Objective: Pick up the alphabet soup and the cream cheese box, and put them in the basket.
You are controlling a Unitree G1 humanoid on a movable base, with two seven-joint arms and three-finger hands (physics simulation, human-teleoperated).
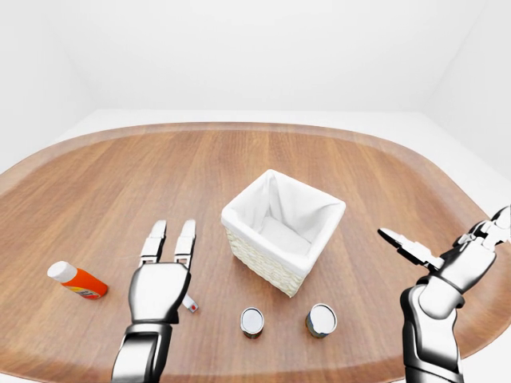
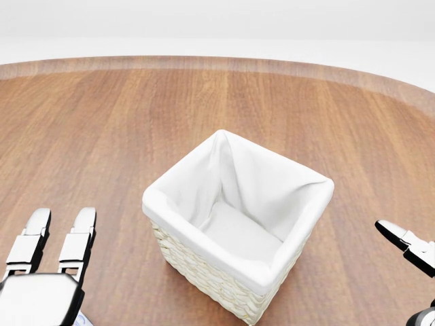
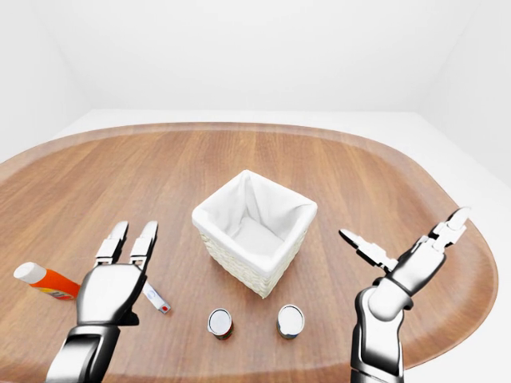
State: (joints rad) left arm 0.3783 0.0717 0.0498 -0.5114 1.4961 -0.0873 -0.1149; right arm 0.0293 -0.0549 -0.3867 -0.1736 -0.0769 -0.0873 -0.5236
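Soup can: two cans stand upright on the table at 6 o'clock of the basket [image 1: 283,231], a left can [image 1: 251,321] and a right can [image 1: 321,319], near each other but apart; seen from above, only their pale lids show, so I cannot tell which holds the alphabet soup. The cheese box [image 3: 156,298] lies flat at about 8 o'clock of the basket, largely hidden under the left hand [image 3: 112,289], with only a white end with a red mark showing.

The basket is woven and pale, lined with white cloth, and nothing shows inside it. It sits turned so one corner points toward the cans.

The left hand hovers palm down over the box, its fingers [image 1: 152,242] straight and extended toward 12 o'clock, holding nothing. The right hand [image 1: 447,254] is raised at 4 o'clock of the basket, fingers spread wide, holding nothing.

An orange bottle [image 1: 76,280] with a white cap lies on its side at 9 o'clock of the left hand, well apart from the basket.

The table [image 1: 120,175] is a wide rounded slab of reddish-brown wood planks with a lighter rim. Around it the floor and walls are plain white.
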